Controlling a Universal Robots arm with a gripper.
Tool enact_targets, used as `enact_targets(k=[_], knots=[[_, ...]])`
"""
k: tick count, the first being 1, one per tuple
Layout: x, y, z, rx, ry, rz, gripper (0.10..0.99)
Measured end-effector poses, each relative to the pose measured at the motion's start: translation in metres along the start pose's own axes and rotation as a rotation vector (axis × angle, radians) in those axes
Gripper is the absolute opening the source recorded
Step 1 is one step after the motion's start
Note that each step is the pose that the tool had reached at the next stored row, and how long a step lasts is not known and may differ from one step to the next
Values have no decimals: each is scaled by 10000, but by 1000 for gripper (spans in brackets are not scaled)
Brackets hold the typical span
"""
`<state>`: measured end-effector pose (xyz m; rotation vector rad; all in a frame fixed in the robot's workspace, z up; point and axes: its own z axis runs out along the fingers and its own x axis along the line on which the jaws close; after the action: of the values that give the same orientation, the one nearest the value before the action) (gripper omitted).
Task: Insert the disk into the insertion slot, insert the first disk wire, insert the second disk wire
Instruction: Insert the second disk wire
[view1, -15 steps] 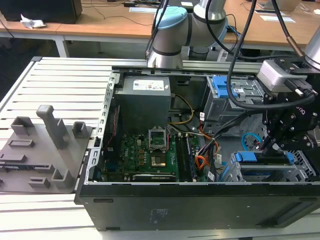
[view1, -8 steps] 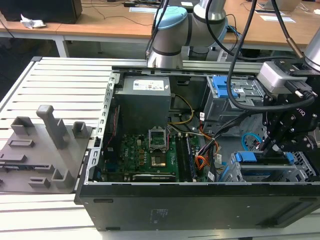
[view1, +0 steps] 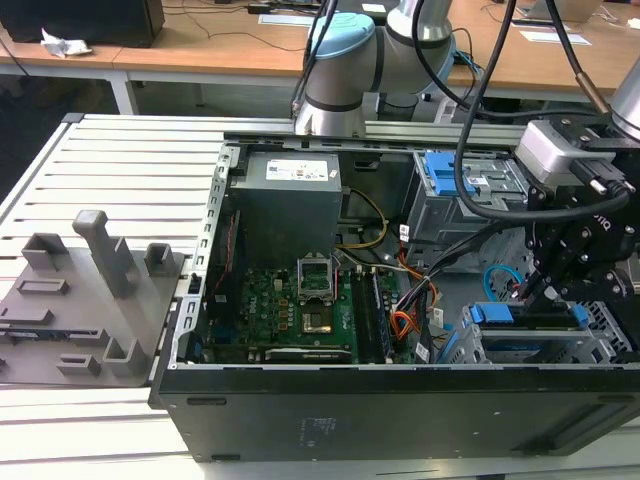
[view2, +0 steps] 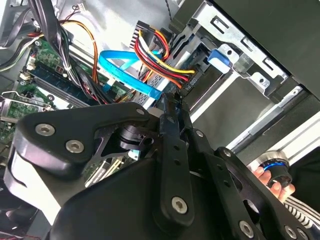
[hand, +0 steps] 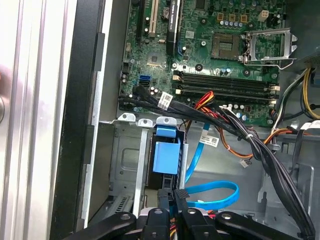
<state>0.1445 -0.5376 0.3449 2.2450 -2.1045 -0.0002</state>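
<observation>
The disk (view1: 525, 315), silver-grey in a bright blue caddy (hand: 165, 156), lies in the low grey insertion slot (view1: 602, 338) at the case's near corner on the exterior view's right. My gripper (view1: 541, 292) hangs just behind it. Its fingers (view2: 169, 131) stand together on the end of the light-blue second disk wire (view2: 122, 72), which loops away from the tips (hand: 212, 196). The red-orange first disk wire (view2: 162, 56) runs to a black plug (view2: 184, 86) set against the back of the bay, right beside my gripper (view2: 170, 100).
The green motherboard (view1: 290, 305) and black cable bundles (hand: 260, 150) fill the case beside the bay. A taller cage with blue latches (view1: 462, 185) stands behind. A person's hand (view2: 261, 175) rests by a blue-ringed knob outside the case. A grey fixture (view1: 85, 300) sits at the exterior view's left.
</observation>
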Motion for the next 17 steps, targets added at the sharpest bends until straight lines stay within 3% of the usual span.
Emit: enact_targets(k=[8, 10, 17], knots=[[43, 1, 41, -2, -1, 3, 161], [42, -2, 80, -3, 0, 3, 161], [41, -2, 90, -3, -12, 2, 173]])
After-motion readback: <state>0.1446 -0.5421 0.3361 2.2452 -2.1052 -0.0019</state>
